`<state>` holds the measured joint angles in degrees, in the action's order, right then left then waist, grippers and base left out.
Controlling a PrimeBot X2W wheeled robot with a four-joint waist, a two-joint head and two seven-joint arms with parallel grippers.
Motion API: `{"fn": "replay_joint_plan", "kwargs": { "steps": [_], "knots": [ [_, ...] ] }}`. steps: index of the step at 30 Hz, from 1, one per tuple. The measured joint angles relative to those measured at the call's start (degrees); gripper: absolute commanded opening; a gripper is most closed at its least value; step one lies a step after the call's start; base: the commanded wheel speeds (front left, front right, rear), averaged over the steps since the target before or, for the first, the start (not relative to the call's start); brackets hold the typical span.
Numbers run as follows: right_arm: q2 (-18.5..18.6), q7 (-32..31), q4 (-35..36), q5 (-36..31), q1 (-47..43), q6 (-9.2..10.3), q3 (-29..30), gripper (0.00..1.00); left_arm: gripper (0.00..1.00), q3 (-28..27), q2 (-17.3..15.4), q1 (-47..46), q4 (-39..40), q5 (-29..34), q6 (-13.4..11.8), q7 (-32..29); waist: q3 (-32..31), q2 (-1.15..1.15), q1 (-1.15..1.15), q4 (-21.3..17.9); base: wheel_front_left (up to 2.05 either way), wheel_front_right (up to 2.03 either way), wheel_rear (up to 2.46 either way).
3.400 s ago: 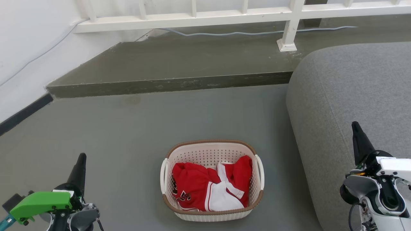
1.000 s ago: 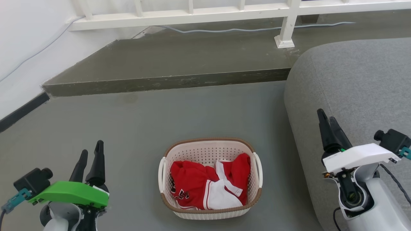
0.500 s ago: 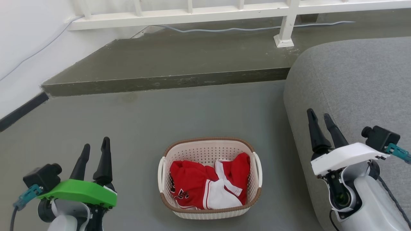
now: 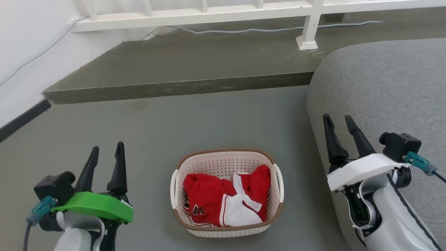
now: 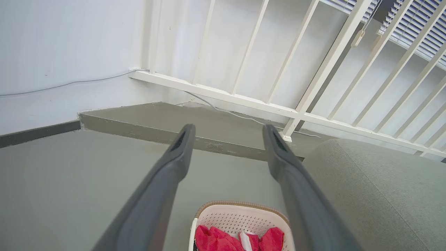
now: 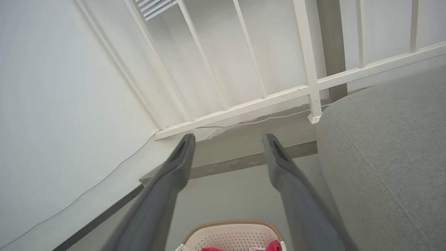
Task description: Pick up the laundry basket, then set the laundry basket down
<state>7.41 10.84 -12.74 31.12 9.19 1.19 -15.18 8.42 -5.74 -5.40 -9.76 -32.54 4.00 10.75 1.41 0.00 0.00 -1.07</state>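
Sitting on the grey floor [image 4: 209,122] in the lower middle of the head view, the laundry basket [image 4: 224,164] holds a crumpled red and white garment [image 4: 223,204]. The left tool [image 4: 107,146] stands at the lower left and the right tool [image 4: 337,117] at the right, in front of the grey sofa [image 4: 383,80]. Both are spread, empty and clear of the basket. It looks like light, stiff plastic with a soft load, so it should lift easily. The white side handles [image 4: 172,184] seem the surest hold, one per tool.

In the left wrist view the parted fingers frame the basket [image 5: 240,218] at the bottom edge.

In the right wrist view its brown rim [image 6: 230,222] shows low between the parted fingers.
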Motion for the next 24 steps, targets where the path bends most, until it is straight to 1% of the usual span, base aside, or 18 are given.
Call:
{"fn": "replay_joint_plan", "kwargs": {
  "steps": [7, 18, 24],
  "knots": [
    [0.14, 1.3, 0.15, -4.64, 1.03, 0.92, -1.19, 1.0, 1.0, 0.31, 0.49, -0.41, 0.48, 4.89, 0.02, 1.31, 0.06, 0.0, 0.0, -0.05, 0.0, 0.0, 0.0],
    [0.4, 3.04, 0.32, -12.18, 1.66, 1.48, -3.42, 1.0, 1.0, 0.74, 0.68, -0.55, 1.2, 12.63, 0.52, 3.44, 0.02, 0.0, 0.0, -0.12, 0.0, 0.0, 0.0],
    [0.41, 3.38, 0.41, -13.92, 2.14, 1.51, -3.77, 1.0, 1.0, 0.78, 0.86, -0.58, 1.31, 13.67, 0.59, 3.53, 0.08, 0.0, 0.0, -0.16, 0.0, 0.0, 0.0]
  ]
}}
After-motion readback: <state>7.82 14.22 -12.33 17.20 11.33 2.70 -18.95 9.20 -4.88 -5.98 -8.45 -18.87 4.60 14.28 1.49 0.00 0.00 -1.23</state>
